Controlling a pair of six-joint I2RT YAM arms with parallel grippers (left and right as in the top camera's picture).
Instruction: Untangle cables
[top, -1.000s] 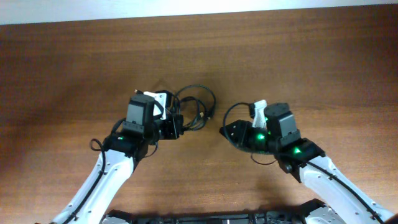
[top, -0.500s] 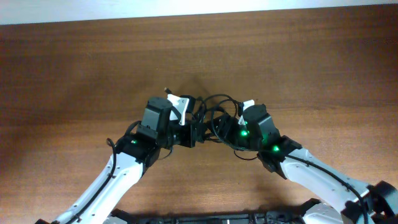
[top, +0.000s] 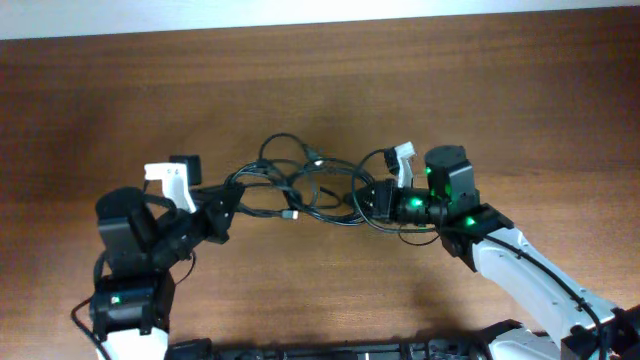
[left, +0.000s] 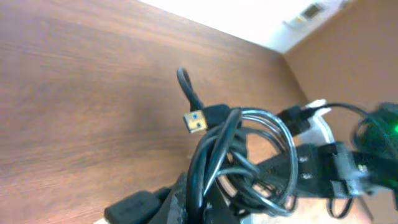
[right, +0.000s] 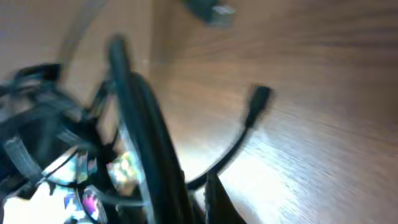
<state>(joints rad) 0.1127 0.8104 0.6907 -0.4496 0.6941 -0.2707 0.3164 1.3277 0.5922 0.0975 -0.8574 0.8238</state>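
The cables (top: 300, 185) are thin black cords in tangled loops, stretched between my two grippers above the wooden table. My left gripper (top: 218, 208) is shut on the left end of the bundle. My right gripper (top: 378, 196) is shut on the right end. In the left wrist view the looped cables (left: 239, 155) rise from my jaws, with a gold USB plug (left: 195, 121) sticking out. In the right wrist view thick blurred cable strands (right: 140, 130) run through my jaws, and a small plug (right: 258, 99) hangs on a free end.
The brown wooden table (top: 120, 100) runs to a white strip at the back edge (top: 320, 12). The right arm's body (left: 336, 171) shows in the left wrist view behind the loops.
The left arm has pulled far back to the left and the right gripper has stayed roughly in place, drawing the bunched cables out into a long stretched tangle between them.
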